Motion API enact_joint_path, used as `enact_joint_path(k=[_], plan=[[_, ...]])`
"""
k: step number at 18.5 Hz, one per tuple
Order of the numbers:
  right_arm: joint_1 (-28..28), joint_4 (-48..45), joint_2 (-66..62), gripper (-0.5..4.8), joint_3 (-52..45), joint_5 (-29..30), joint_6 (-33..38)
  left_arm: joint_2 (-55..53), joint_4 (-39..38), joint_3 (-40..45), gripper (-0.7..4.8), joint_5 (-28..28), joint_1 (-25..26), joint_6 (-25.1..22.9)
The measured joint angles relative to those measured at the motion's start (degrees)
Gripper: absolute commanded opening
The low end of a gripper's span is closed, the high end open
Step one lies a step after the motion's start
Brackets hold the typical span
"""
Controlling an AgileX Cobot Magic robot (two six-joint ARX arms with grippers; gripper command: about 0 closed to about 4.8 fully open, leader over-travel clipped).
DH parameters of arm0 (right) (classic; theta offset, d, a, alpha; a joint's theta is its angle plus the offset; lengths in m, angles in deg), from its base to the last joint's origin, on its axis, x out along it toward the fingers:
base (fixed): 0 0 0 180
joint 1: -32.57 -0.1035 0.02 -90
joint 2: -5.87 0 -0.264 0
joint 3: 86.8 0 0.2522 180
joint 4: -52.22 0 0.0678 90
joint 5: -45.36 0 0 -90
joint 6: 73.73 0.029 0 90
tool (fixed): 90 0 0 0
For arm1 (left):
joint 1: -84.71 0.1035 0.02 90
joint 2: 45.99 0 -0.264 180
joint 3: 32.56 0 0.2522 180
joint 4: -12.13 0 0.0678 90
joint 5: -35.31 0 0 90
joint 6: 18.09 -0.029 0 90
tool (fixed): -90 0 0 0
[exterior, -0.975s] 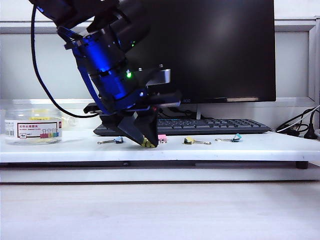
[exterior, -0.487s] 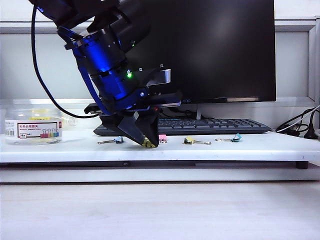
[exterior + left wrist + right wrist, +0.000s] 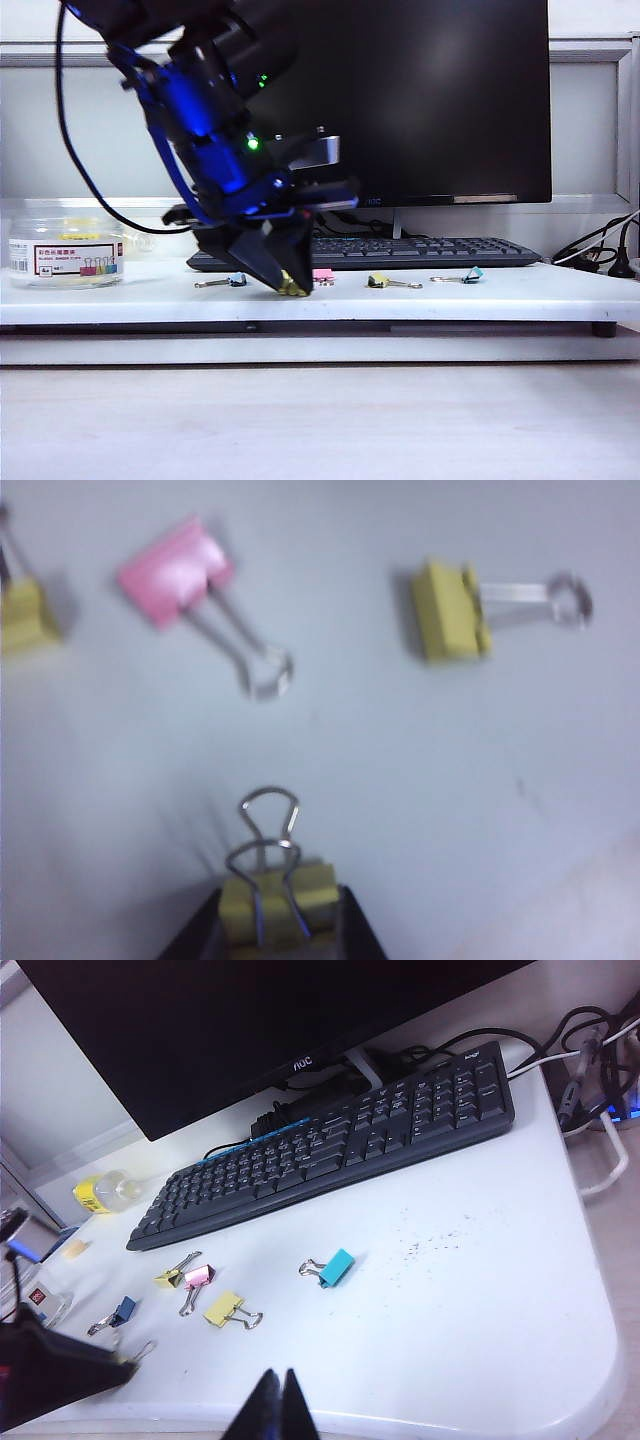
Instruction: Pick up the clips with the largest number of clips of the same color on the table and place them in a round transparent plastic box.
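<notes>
My left gripper (image 3: 292, 286) points down at the white table, just left of the pink clip (image 3: 323, 275). It is shut on a yellow clip (image 3: 278, 910), whose wire handles stick out past the fingertips. I cannot tell whether that clip touches the table. Another yellow clip (image 3: 450, 610) (image 3: 378, 282) lies to the right, and a third (image 3: 25, 620) lies beside the pink clip (image 3: 175, 568). The round transparent plastic box (image 3: 67, 250) stands at the far left. My right gripper (image 3: 278, 1400) hangs shut and empty over the table's front edge, far from the clips (image 3: 222, 1309).
A blue clip (image 3: 237, 280) lies left of the left gripper and a teal clip (image 3: 473, 274) lies to the right. A black keyboard (image 3: 420, 250) and a monitor (image 3: 430, 100) stand behind the clips. Cables (image 3: 600, 255) trail at the far right.
The left arm has leaned a little to the left, and the gripper with the yellow clip has shifted slightly left with it. The loose clips have not moved.
</notes>
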Motion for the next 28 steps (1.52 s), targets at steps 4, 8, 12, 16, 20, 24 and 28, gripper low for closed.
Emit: enact_joint_path(k=[4, 8, 12, 16, 20, 24, 28], plan=[[0.00, 0.02, 0.00, -0.01, 0.00, 0.00, 0.02, 1.51, -3.08, -2.05, 1.11, -1.64, 0.00, -0.94], [0.00, 0.00, 0.00, -0.01, 0.00, 0.44, 0.02, 1.75, -4.61, -3.87, 1.11, -2.01, 0.00, -1.75], [0.00, 0.00, 0.00, -0.01, 0.00, 1.20, 0.02, 4.72, -7.89, -3.85, 1.11, -6.71, 0.02, -4.35], [0.00, 0.00, 0.00, -0.01, 0.00, 1.27, 0.02, 12.31, -12.85, -3.87, 1.11, -9.97, 5.16, -6.29], [0.00, 0.00, 0.00, -0.01, 0.00, 1.29, 0.02, 20.13, -20.28, -3.85, 1.11, -9.81, 15.74, -8.66], [0.00, 0.00, 0.00, -0.01, 0.00, 1.29, 0.02, 20.37, -21.92, -3.74, 1.11, -4.94, 22.51, -9.57], [0.00, 0.00, 0.00, -0.01, 0.00, 1.29, 0.02, 18.71, -20.76, -3.76, 1.11, -5.57, 22.56, -10.71]])
